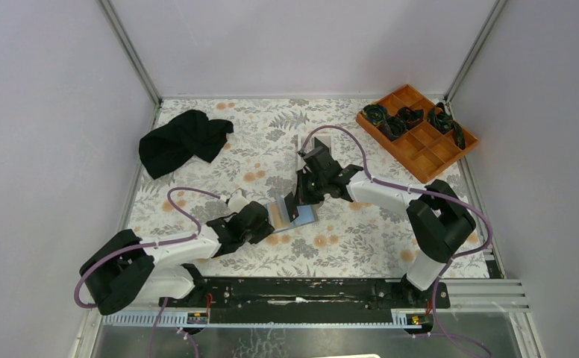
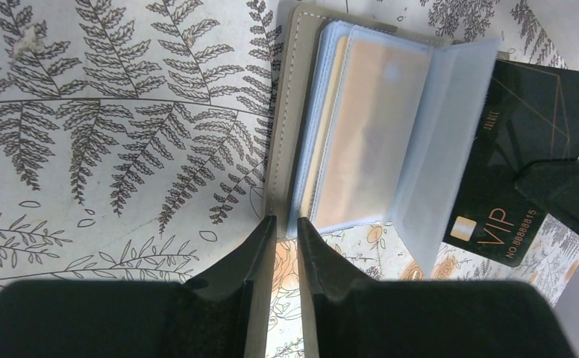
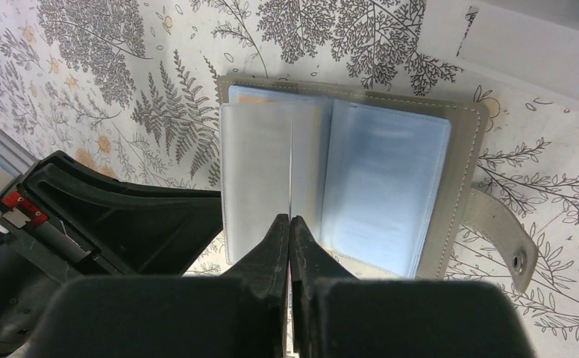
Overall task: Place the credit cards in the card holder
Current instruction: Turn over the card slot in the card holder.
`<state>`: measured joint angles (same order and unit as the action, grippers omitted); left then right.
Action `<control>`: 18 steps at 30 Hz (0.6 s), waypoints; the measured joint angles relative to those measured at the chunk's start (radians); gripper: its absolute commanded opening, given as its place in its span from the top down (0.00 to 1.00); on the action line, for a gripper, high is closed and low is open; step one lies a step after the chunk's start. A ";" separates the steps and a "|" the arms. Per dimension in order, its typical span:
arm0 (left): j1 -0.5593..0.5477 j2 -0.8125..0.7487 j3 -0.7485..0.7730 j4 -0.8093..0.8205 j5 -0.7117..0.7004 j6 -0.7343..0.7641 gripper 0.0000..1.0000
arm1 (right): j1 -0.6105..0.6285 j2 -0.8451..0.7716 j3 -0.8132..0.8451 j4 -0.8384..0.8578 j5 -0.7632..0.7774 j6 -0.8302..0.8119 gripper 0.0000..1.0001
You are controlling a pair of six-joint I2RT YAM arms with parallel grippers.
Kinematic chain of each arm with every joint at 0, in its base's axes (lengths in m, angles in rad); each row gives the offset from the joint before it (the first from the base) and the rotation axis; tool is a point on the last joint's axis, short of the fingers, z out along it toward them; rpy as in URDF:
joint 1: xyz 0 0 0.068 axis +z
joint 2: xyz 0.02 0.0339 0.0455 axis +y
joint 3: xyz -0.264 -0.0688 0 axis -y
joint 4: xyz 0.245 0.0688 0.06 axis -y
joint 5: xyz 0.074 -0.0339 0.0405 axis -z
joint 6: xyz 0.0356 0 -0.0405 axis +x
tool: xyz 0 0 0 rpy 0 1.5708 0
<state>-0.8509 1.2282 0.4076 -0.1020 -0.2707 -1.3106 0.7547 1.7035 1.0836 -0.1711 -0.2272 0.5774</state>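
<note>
Holder (image 2: pixel 282 112) lies open and flat on the fern-print table (image 1: pixel 361 239), about mid-table between the two arms, grey cover down and clear sleeves up. Strap (image 3: pixel 506 240) w/ snap sticks out on one side.

Gold card (image 2: pixel 368 134) sits inside one sleeve.

R gripper (image 3: pixel 289 221) is clenched on the black card (image 2: pixel 521 142), which has "VIP" in gold print. Its fingers are tight together w/ the card edge-on between them. The card stands tilted over the holder's middle, and its leading edge is behind a lifted sleeve (image 2: pixel 443 164). Can't tell if it's actually in a slot.

L gripper (image 2: pixel 284 222) has its fingers only a slit apart, w/ the edge of the holder's grey cover between them. The tips are at the holder's near edge, by the cover. Can't tell if they press on it.

Black cloth (image 1: pixel 182 142) is bunched at the far left of the table, well apart from the holder. Orange tray (image 1: pixel 439 160) is at the far right corner, w/ dark items in some compartments.
</note>
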 measured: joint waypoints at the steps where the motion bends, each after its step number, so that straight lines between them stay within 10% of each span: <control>1: 0.000 0.000 0.000 0.000 0.000 0.000 0.76 | 0.002 0.003 0.000 0.000 0.000 0.000 1.00; 18: 0.000 -0.056 -0.002 -0.093 -0.006 0.000 0.76 | 0.012 0.027 0.017 -0.022 0.031 -0.029 1.00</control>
<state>-0.8509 1.1725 0.4053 -0.1955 -0.2764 -1.3106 0.7670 1.7302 1.1004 -0.1928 -0.1967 0.5480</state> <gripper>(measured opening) 0.238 0.017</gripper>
